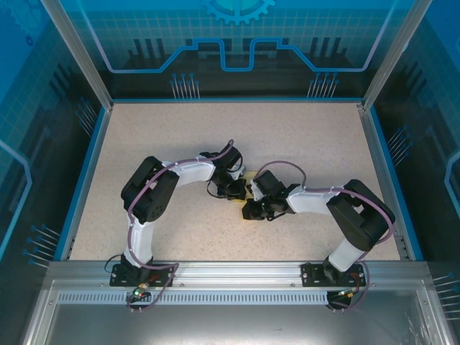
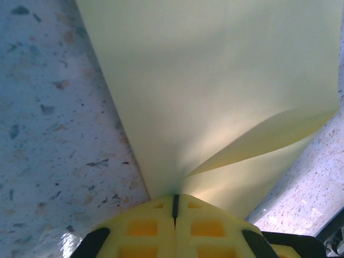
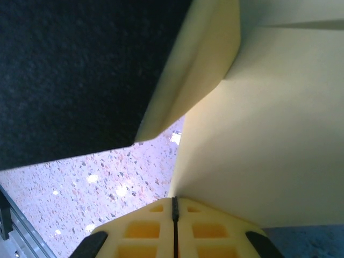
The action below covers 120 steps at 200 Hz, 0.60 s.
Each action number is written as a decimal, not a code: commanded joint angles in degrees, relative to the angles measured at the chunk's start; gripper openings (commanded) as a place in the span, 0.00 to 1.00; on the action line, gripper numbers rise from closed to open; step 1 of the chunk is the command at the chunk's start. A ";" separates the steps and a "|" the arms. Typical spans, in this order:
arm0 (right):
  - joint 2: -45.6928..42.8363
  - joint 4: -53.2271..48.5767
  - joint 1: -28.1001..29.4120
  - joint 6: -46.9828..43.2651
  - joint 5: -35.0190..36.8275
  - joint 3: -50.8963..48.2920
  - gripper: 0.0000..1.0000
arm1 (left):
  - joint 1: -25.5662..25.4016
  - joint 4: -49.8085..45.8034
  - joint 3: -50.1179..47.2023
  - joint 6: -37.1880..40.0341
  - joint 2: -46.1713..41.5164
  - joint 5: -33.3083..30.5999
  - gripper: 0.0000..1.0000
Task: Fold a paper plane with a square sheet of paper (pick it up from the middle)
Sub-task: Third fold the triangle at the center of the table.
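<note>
Table [image 1: 215, 136]: speckled beige top, lying flat, forming enclosure floor.
Blue border [image 1: 81, 180]: running along left, far and right table edges.
Aluminium posts [image 1: 75, 50]: rising from far corners, slanting outward toward top of view.
Backdrop [image 1: 302, 43]: blue grid panel standing behind table, with gear graphic [image 1: 237, 8] sitting top centre.
Aluminium rail [image 1: 237, 272]: running along near edge.
Slotted strip [image 1: 230, 296]: lying just beside rail, on near side.

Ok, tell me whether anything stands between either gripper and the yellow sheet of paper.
Nothing visible does. The left gripper is shut on the yellow sheet of paper, which fans out from its closed fingertips. The right gripper is shut on it as well.
</note>
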 commanded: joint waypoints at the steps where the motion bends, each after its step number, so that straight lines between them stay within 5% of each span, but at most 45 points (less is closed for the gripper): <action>1: -0.59 -3.45 2.79 -2.81 -2.15 0.80 0.07 | 0.26 -4.29 -3.08 1.88 6.38 -9.32 0.04; 120: -4.22 -5.46 4.54 -3.31 -3.71 2.10 0.07 | 0.22 -4.75 -2.47 2.34 6.91 -9.08 0.04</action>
